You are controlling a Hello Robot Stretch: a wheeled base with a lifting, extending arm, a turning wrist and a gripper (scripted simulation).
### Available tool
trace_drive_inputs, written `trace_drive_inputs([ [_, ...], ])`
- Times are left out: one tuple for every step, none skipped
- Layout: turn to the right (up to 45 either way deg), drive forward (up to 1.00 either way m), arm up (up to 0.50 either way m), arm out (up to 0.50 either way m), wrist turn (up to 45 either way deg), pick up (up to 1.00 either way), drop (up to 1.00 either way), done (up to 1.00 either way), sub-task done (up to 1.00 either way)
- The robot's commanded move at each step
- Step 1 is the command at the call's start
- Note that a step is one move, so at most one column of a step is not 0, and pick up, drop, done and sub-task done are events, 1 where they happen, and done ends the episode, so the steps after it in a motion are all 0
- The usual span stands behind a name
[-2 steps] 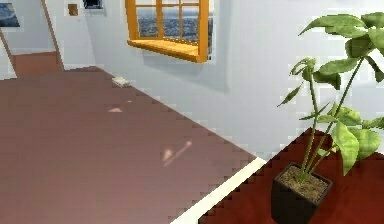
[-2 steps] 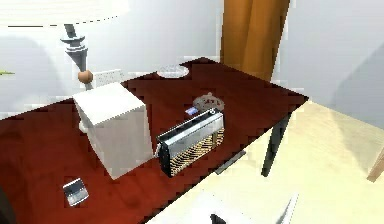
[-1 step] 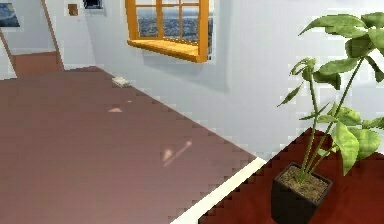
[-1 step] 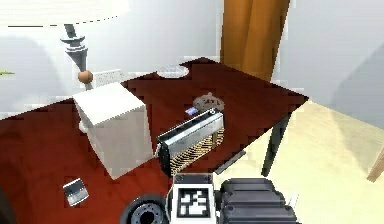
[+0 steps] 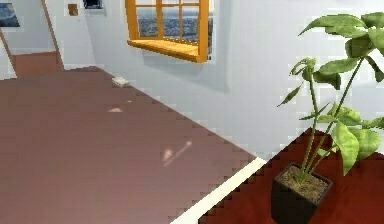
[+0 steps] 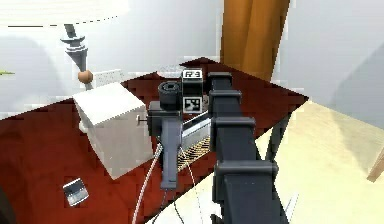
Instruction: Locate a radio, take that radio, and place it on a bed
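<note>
- Pincer (image 6: 160, 120): one, mine, a dark body with two thin fingers at the far end of my dark square arm (image 6: 235, 160), over the tabletop. I cannot tell whether the fingers are spread or pressed together, nor whether they hold anything.
- Two small white squares (image 6: 192, 75) with black marks stand just right of it.
- One radio (image 6: 195, 140), as far as shape tells: a small pale grey box with a yellow-and-black striped front. It lies on the tabletop right at my pincer, partly hidden by my arm. I cannot tell if I touch it.
- One tabletop (image 6: 270, 95): smooth dark red wood, its corner at the right.
- One white box (image 6: 112, 130): plain, matte, roughly cube-shaped, on the tabletop left of the pincer.
- One lamp (image 6: 75, 45) at the far left, with a turned silvery stem under a white shade.
- One small round brown ball (image 6: 86, 75) is set on the lamp's stem.
- One small flat grey thing (image 6: 73, 190) lies at the near left, too small to name.
- One orange-brown curtain (image 6: 250, 40) hangs in straight folds beyond the far edge.
- In the forward view, one plant (image 5: 335, 100) with broad glossy green leaves on thin stems stands in one black square pot (image 5: 298, 195) at the near right.
- One window (image 5: 170, 20) has an orange wooden frame and crossbars, set in the pale far wall.
- One small white thing (image 5: 120, 81) lies at that wall's foot.
</note>
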Motion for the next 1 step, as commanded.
trace_drive_inputs([
  [0.0, 0.00, 0.00, 0.00, 45.0, 0.00, 0.00, 0.00, 0.00],
])
